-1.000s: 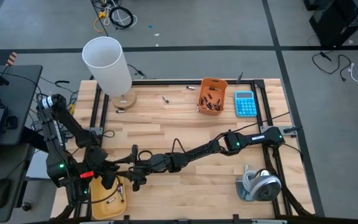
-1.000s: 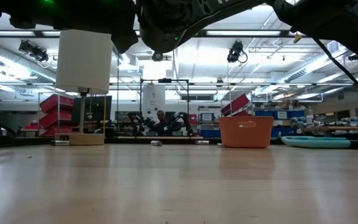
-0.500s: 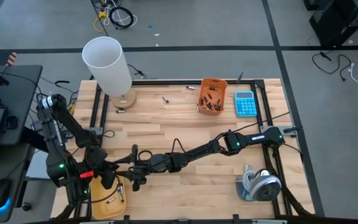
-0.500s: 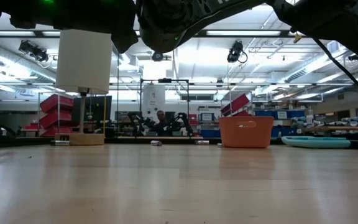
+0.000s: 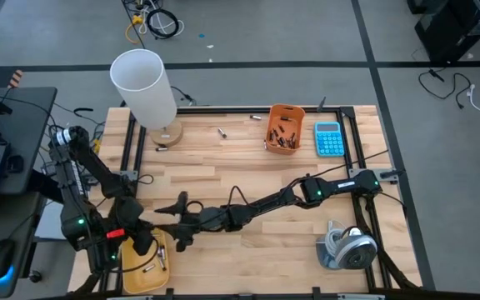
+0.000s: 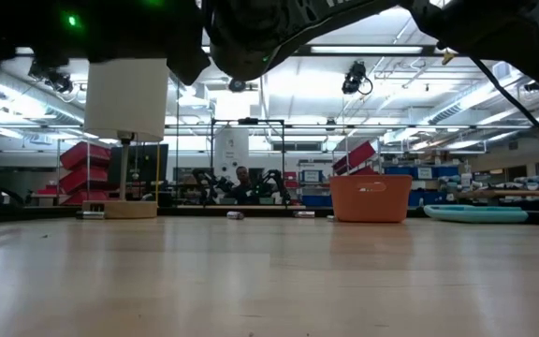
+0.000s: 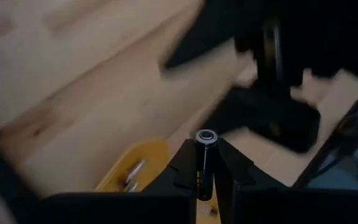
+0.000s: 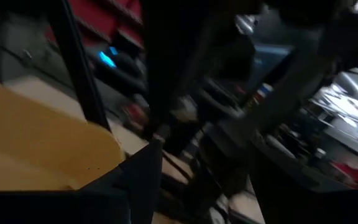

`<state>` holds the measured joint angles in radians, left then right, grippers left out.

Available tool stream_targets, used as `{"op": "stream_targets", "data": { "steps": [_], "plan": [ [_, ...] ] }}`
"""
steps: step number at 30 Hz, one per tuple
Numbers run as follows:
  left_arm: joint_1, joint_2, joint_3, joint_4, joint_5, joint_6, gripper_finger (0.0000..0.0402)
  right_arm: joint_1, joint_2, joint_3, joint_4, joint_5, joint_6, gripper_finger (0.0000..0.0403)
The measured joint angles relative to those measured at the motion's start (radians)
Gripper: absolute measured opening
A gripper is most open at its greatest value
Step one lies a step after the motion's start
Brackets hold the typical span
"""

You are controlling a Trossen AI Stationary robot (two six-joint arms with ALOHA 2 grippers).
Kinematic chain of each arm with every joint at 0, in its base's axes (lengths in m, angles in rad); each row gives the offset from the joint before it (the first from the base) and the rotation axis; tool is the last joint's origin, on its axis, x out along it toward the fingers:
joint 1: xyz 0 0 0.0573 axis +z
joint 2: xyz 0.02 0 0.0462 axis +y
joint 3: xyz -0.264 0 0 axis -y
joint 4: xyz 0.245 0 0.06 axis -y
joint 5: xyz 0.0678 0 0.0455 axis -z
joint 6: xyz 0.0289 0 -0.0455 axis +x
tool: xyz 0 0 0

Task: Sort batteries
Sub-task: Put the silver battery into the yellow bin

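High view: left gripper (image 5: pixel 144 244) over yellow tray (image 5: pixel 132 271); right gripper (image 5: pixel 179 218) beside it, fingers spread, empty; orange bin (image 5: pixel 285 129) with batteries (image 5: pixel 283 138) at the far edge. Left wrist view: fingers clamped on upright dark battery (image 7: pixel 205 163).

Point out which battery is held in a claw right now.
The dark battery clamped upright in the left claw, above the yellow tray. The tray's other batteries lie loose.
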<state>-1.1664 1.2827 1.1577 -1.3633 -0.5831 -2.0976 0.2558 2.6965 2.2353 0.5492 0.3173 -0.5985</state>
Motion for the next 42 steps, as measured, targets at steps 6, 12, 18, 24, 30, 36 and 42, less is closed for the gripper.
{"op": "stream_targets", "data": {
  "steps": [6,12,18,24,30,36,42],
  "plan": [
    [0.0,0.0,0.028,0.025,0.3,0.018,0.0022,0.009,0.0,0.0,-0.065,0.03,-0.015,0.0222],
    [-0.006,0.018,-0.011,0.23,0.49,0.028,0.0035,0.008,0.0,0.0,-0.088,0.034,-0.015,0.022],
    [-0.006,0.063,-0.064,0.318,0.474,0.029,0.0059,0.008,0.0,0.0,-0.088,0.034,-0.015,0.0222],
    [-0.006,0.085,-0.083,0.316,0.474,0.079,0.0065,0.008,0.0,0.0,-0.088,0.034,-0.015,0.0221],
    [-0.006,0.085,-0.096,0.314,0.475,0.081,0.0066,0.005,0.0,0.0,-0.089,0.041,-0.014,0.022],
    [-0.006,0.085,-0.097,0.315,0.48,0.082,0.0067,-0.002,0.0,0.0,-0.096,0.133,-0.015,0.0217],
    [-0.005,0.085,-0.097,0.314,0.479,0.089,0.0067,-0.009,0.0,0.0,-0.085,0.321,-0.105,0.0217]
  ]
}}
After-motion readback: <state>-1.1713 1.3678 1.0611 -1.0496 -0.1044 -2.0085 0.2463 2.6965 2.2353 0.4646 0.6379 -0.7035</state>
